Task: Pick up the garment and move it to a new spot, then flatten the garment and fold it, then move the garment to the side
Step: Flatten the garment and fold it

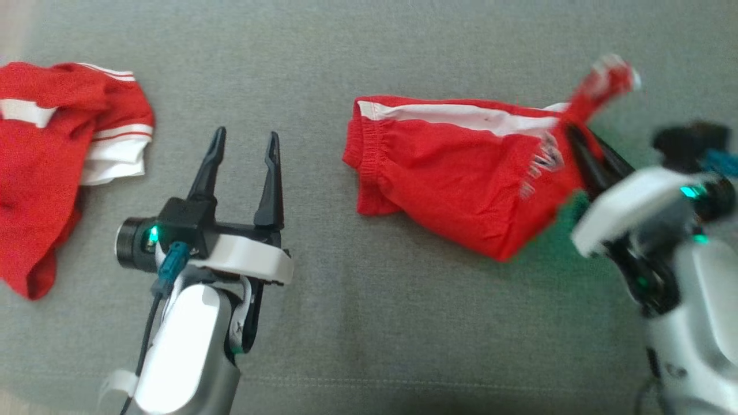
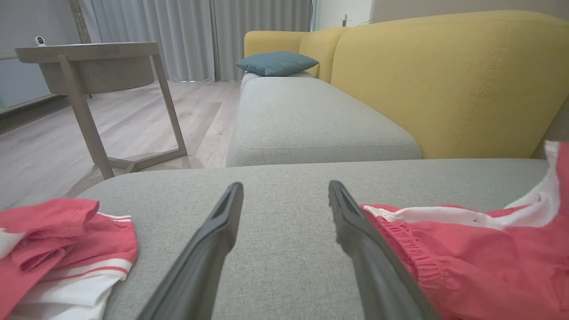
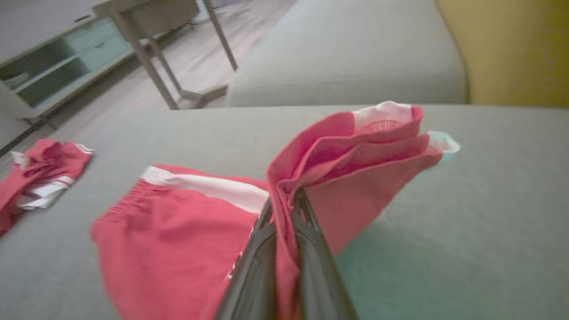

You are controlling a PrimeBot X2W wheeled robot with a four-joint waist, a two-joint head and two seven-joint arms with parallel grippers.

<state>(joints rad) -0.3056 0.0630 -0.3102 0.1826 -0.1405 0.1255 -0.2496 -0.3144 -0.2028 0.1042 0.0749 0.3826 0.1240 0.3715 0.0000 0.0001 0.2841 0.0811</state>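
While the right gripper has its two dark fingers pressed together with a bunch of red cloth clamped between them, the garment sits over on the robot's right side of the grey seat. It's a pair of red shorts with a white side stripe and some pale lettering. The pinched end stands up off the seat, its folds fanning out above the fingertips with a white-edged hem at the top. The rest of the shorts lies on the cushion, the gathered elastic waistband pointing toward the middle. The right arm comes out blurred from the head camera, but the wrist camera shows the grip plainly: cloth on both sides of the closed fingers. Over to the left gripper: fingers spread wide, nothing between them, poised over bare grey fabric. It is near the waistband but apart from it, and I can't tell whether the tips touch the seat. Far left, a second red garment with white bands lies crumpled, well apart from the shorts. Beyond the seat there is a yellow backrest, a blue cushion on the next seat section, and a side table on the pale wood floor.
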